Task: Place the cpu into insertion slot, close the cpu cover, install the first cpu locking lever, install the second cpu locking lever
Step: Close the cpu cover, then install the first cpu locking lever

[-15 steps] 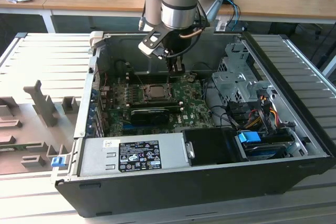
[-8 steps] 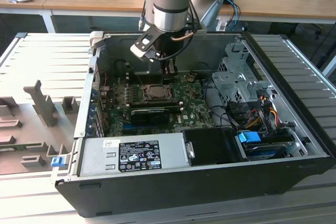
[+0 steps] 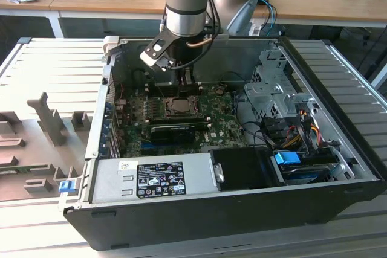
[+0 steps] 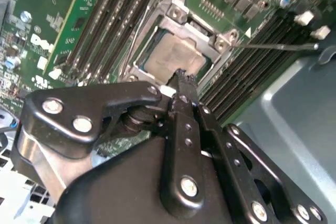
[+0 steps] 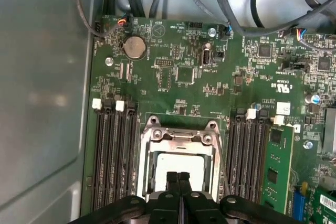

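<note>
Case of a desktop computer, lid off, lying on a grey slatted bench in the exterior view. Inside the case: green motherboard, labelled power supply along the near wall, long black card just in front of the insertion slot. Arm down into the case from above, with the gripper close over the slot. Seated within the slot, the cpu, a small grey square.

Second wrist view: gripper with fingers pressed together and nothing pinched between them. Tips at the near edge of the cpu; touching or just above, impossible to say. Lying flat around the chip, the cpu cover, silver chip top showing through its cut-out. Thin metal rod sticking out from one corner of the socket, across the black memory slots.

First wrist view: closed fingertips over the pale top of the cpu. Framing the chip, the cpu cover, down on the insertion slot. Memory slots on both sides of the socket, coin battery well beyond it on the board.
</note>
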Controlling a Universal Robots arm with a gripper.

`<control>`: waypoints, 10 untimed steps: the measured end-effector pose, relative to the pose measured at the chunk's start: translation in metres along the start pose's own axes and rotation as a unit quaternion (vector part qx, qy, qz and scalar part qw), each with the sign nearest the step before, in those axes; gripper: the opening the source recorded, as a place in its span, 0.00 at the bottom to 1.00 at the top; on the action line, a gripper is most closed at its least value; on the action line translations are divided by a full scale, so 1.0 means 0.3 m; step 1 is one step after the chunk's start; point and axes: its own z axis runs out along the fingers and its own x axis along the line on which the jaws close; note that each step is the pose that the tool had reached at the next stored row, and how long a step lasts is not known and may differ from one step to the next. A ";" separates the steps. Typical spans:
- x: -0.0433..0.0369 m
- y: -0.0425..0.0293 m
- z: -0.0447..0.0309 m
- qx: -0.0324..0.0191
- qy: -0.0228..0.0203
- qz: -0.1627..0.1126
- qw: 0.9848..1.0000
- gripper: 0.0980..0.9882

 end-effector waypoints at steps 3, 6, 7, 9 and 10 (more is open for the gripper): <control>0.000 -0.002 0.000 0.000 0.000 0.000 1.000 0.01; 0.000 -0.005 0.000 0.000 0.000 0.000 1.000 0.01; 0.000 -0.005 0.000 0.000 0.000 0.000 1.000 0.01; 0.000 -0.006 0.000 0.000 0.000 0.000 1.000 0.01; 0.002 -0.004 0.000 0.000 0.000 0.000 1.000 0.01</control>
